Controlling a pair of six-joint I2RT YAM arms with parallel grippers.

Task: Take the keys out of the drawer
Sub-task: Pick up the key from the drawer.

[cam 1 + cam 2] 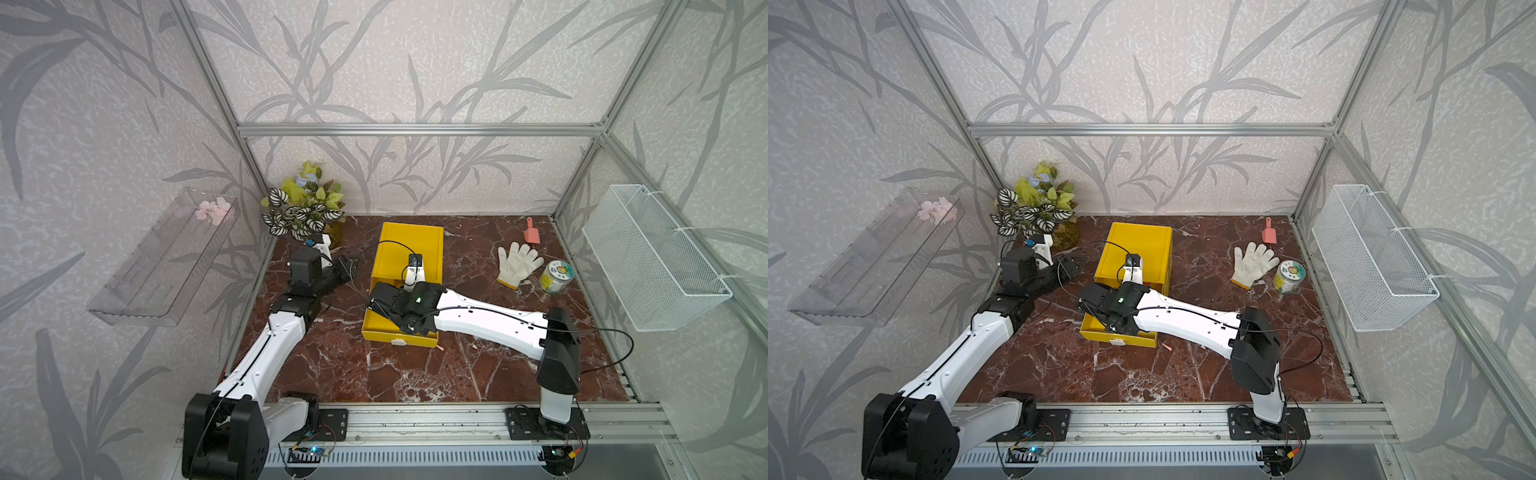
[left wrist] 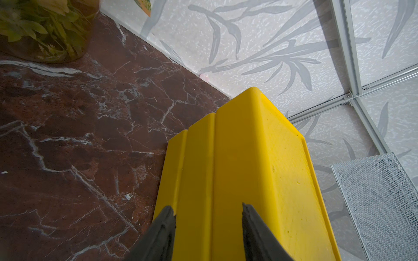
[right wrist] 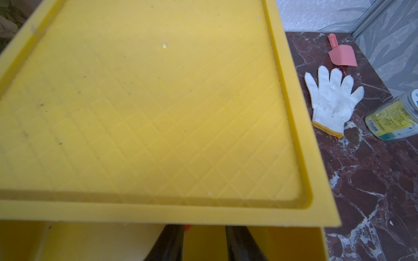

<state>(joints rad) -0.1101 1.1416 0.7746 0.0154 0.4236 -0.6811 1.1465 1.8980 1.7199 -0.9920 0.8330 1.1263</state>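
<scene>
keys: not plainly in view. they seem to lie at the back of the yellow drawer (image 1: 417,338), under the overhang of its cabinet (image 1: 409,241). a small red sliver (image 3: 186,227) beside one finger may be a key tag; i cannot be sure.
drawer: pulled out toward the front of the marble table (image 1: 332,374), with its white handle (image 1: 398,343) facing the arm bases. the right arm's wrist covers most of it in both top views.
right gripper (image 3: 204,226): down inside the drawer, pointing into the cabinet's mouth. its fingers (image 3: 168,244) show a gap with yellow floor between them. the tips are hidden by the cabinet's front lip, so i cannot tell whether it has hold of anything.
left gripper (image 2: 207,205): released, fingers spread, nothing in them. it sits close by the cabinet's left wall; i cannot tell whether it touches.
step in hand: seemingly the pick itself, since the drawer is open and no keys are seen out on the table.
next move: probably a firm pinch on a ring or tag, then backing out from under the lip before lifting.
in the way: the overhanging cabinet top and the drawer walls; dangling keys could snag on either.
around: a white glove (image 1: 519,262), a pink scoop (image 1: 531,235) and a jar (image 1: 555,276) lie together at the right, well apart from the drawer. a leafy plant (image 1: 303,208) stands in the back left corner. a wire basket (image 1: 652,257) hangs on the right wall and a clear shelf (image 1: 162,257) on the left.
</scene>
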